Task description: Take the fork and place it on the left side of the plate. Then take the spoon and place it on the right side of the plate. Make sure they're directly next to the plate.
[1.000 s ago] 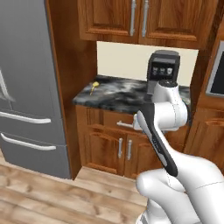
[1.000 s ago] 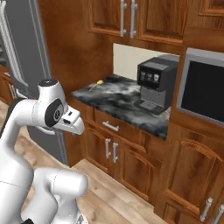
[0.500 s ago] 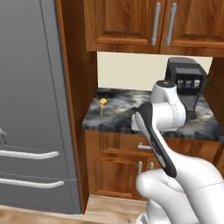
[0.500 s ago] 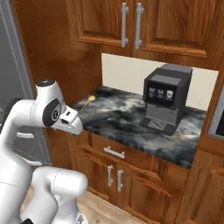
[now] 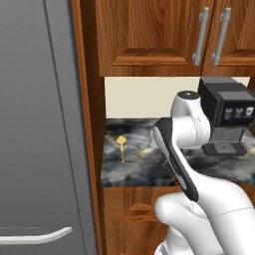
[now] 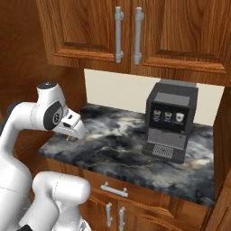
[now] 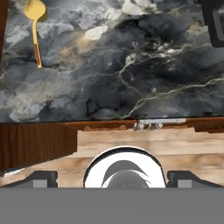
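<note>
The spoon (image 7: 34, 11), with a yellow-gold bowl and a thin orange-brown handle, lies on the dark marble counter (image 7: 131, 78) at the upper left of the hand view. In the left base view the spoon (image 5: 121, 145) rests near the counter's left end, about midway between the back wall and the front edge. My gripper (image 7: 113, 177) hangs open in front of the counter's front edge, with nothing between its fingertips (image 7: 41, 177). It is well apart from the spoon. The fork and the plate are out of view.
A black coffee machine (image 6: 170, 122) stands on the counter's right part. A grey fridge (image 5: 40, 124) rises to the left behind a wooden panel. Wooden wall cabinets (image 6: 126, 27) hang above, and a drawer with a metal handle (image 6: 113, 189) sits under the counter.
The whole picture has shifted: the base has driven closer to the counter, so the counter, spoon and coffee machine look larger. The gripper has stayed open.
</note>
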